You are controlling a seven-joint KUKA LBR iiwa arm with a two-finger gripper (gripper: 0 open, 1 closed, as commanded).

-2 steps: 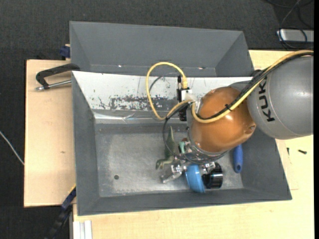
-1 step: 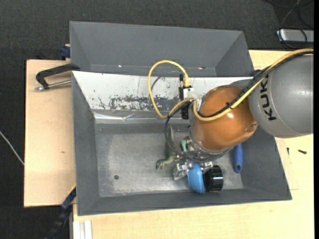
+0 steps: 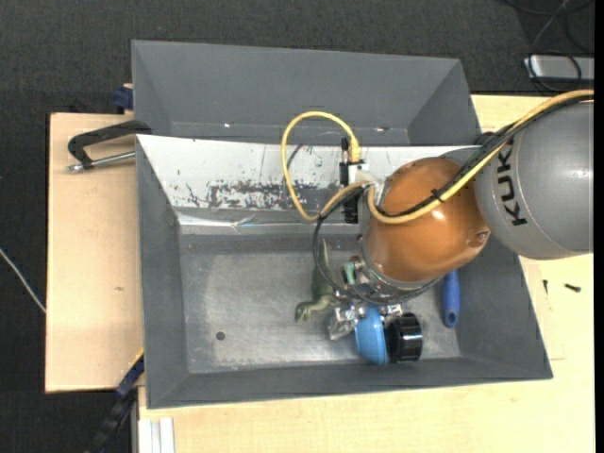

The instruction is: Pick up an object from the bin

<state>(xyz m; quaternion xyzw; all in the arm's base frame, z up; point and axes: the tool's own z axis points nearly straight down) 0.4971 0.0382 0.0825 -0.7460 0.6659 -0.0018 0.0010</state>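
Orange wrist cover [image 3: 420, 220] partly hid the gripper [image 3: 357, 306], its state untellable, hanging just beside the blue black-capped bottle [image 3: 373, 336], probably for grasping.

Floor [image 3: 283, 8]: dark, speckled, carpet-like, seen along top and left. Black cables [image 3: 511, 6] loop on it at top right; small grey device [image 3: 559, 65] just below them. Thin pale cord [image 3: 21, 279] crosses floor, left edge. Light even.
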